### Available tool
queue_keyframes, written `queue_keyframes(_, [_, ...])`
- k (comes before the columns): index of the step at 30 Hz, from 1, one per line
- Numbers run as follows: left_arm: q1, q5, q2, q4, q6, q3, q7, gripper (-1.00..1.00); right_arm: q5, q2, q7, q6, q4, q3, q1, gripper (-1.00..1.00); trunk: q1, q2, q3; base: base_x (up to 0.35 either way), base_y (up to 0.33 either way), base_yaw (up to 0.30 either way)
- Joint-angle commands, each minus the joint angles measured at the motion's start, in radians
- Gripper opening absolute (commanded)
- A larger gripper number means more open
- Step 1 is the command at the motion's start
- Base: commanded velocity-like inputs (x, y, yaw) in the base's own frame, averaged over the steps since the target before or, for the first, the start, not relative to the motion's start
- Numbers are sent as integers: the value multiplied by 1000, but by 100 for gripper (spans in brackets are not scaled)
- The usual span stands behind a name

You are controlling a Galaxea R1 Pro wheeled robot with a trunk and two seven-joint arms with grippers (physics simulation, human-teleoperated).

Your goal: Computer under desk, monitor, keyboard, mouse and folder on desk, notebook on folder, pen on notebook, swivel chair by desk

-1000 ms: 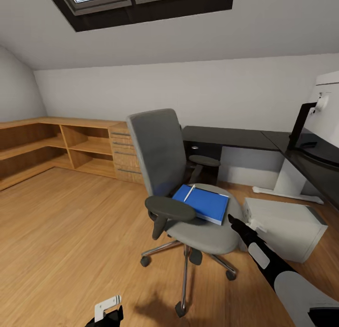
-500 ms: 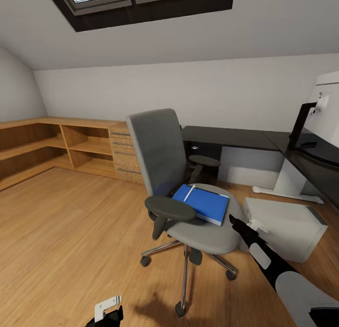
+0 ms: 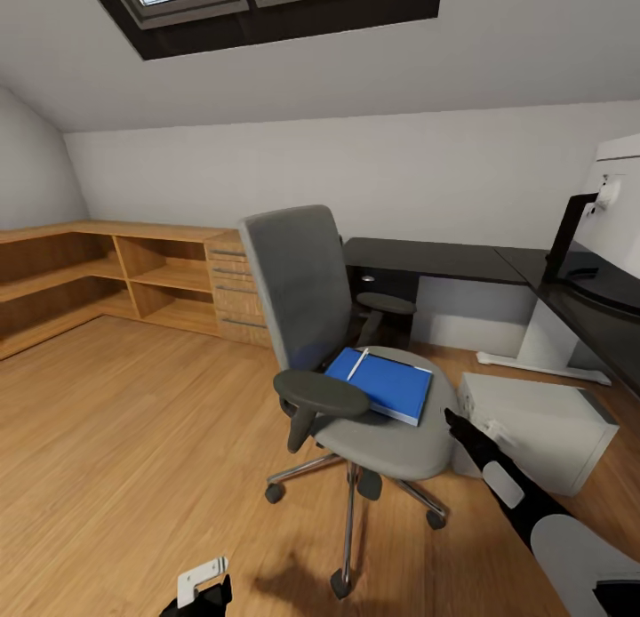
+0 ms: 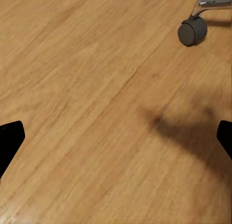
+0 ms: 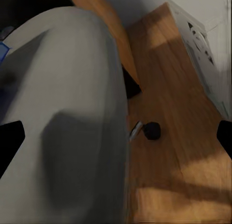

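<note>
The folder (image 3: 380,384) lies flat on the seat of the chair (image 3: 356,350), bright blue, reaching nearly to the seat's right edge, with a thin pale pen (image 3: 357,364) slanted across its left end by the backrest. A thin pale edge runs under the blue cover; whether that is the notebook I cannot tell. The chair stands out on the wooden floor, well apart from the desk (image 3: 444,260), and the silver-grey computer (image 3: 533,428) sits on the floor just beside the chair's right side, not under the desk.

The right gripper (image 3: 460,428) hangs just off the seat's right edge, near the folder's corner but not touching it. In the right wrist view its dark fingertips (image 5: 10,139) sit at the far edges of the frame, so the pincer is spread wide and empty, with the grey seat cushion below it. The left gripper (image 4: 116,141) is low over bare floor near a castor (image 4: 192,32), likewise spread wide and holding nothing.

The folder looks light and stiff enough to lift by one edge, though thin and smooth, so it could slip or sag from a shallow pinch. I'd judge the right-hand edge the best hold, where it lies closest to the seat's rim and the fingers can get under it. The pen is loose and would likely roll off at the slightest tilt, so keep the folder level
</note>
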Motion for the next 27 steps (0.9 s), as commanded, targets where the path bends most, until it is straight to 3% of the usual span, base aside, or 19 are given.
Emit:
queue_keyframes(1, [0,8,0,2,-6,-2,4,100,-22,-3,1,1,34,9,0,100,0,0,-1,0,0,0])
queue_keyframes(7, [0,7,0,12,-24,-3,4,100,-55,-17,5,62,31,10,0,100,0,0,-1,0,0,0])
queue_keyframes(13, [0,7,0,14,-26,-3,4,100,-58,-19,57,70,34,9,0,100,0,0,-1,0,0,0])
queue_keyframes(18, [0,7,1,14,-27,-2,4,100,-58,-19,62,70,35,9,-1,100,0,0,-1,28,0,0])
queue_keyframes(27, [0,7,1,21,-28,-3,4,100,-58,-18,66,68,37,10,0,100,0,0,-1,227,0,0])
